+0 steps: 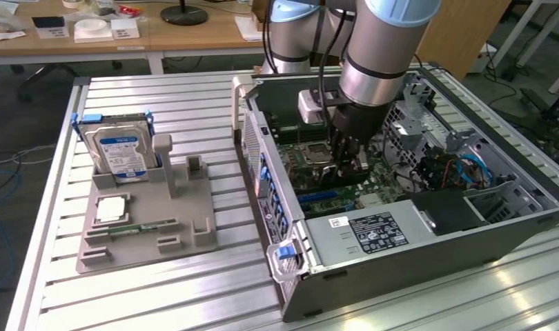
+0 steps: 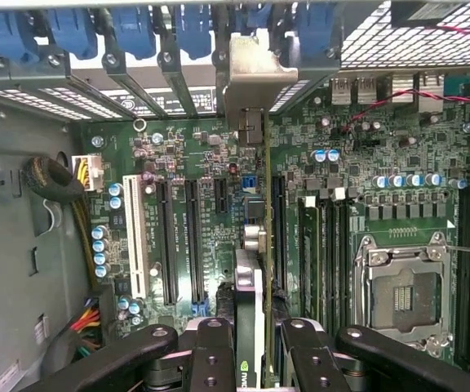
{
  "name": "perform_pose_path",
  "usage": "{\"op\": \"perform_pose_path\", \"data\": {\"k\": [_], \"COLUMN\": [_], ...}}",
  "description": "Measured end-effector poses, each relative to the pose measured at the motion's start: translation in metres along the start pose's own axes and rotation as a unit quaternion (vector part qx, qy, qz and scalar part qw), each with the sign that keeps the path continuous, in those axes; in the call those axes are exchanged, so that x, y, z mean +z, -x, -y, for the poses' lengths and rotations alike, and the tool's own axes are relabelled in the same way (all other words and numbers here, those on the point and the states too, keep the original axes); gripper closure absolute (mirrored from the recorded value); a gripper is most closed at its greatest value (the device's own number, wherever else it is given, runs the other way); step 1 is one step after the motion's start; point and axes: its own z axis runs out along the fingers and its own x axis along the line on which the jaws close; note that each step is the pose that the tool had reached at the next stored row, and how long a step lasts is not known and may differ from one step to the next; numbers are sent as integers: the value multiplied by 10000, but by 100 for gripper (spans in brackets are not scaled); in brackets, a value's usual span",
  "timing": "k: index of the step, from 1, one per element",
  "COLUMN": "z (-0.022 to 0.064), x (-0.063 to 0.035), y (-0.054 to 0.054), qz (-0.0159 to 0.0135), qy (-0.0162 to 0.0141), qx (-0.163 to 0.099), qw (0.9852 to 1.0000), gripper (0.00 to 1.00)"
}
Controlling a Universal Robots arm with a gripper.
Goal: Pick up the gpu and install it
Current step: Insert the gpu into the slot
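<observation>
Now, gripper (image 2: 255, 347): pinching the gpu (image 2: 249, 286) edge-on.
Risk: gpu possibly tilting, missing the slot (image 2: 278, 229), bracket (image 2: 259, 69) snagging.

1. Arm (image 1: 381, 62): thick silver-grey tubes, round in section.
2. Joint caps (image 1: 399, 10): pale blue, smooth.
3. Wrist (image 1: 358, 121): short black cylinder, with a whitish box (image 1: 312, 107) at its side.
4. Cable (image 1: 322, 83): thin, black, running along the arm.
5. Gripper (image 2: 255, 355): black link bars with round pivot screws (image 2: 160, 332).
</observation>
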Motion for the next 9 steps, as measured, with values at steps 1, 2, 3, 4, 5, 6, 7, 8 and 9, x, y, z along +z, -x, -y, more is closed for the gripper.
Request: {"op": "perform_pose_path", "data": {"k": [1,2,3,4,5,6,7,8,9], "z": [0,-1,-1,-1,-1,-1,-1,-1,-1], "x": [9,15,15,16,15,16,19,25,29], "y": [-1,-1,-1,-1,-1,-1,-1,-1,-1], "qz": [0,0,-1,-1,-1,-1,0,2,1], "qy": [0,0,0,0,0,0,0,-1,0], "qx": [0,-1,-1,0,0,0,0,-2,-12], "qw": [10000,10000,10000,10000,10000,10000,10000,10000,10000], "gripper": [73,73,73,73,73,73,73,73,73]}}
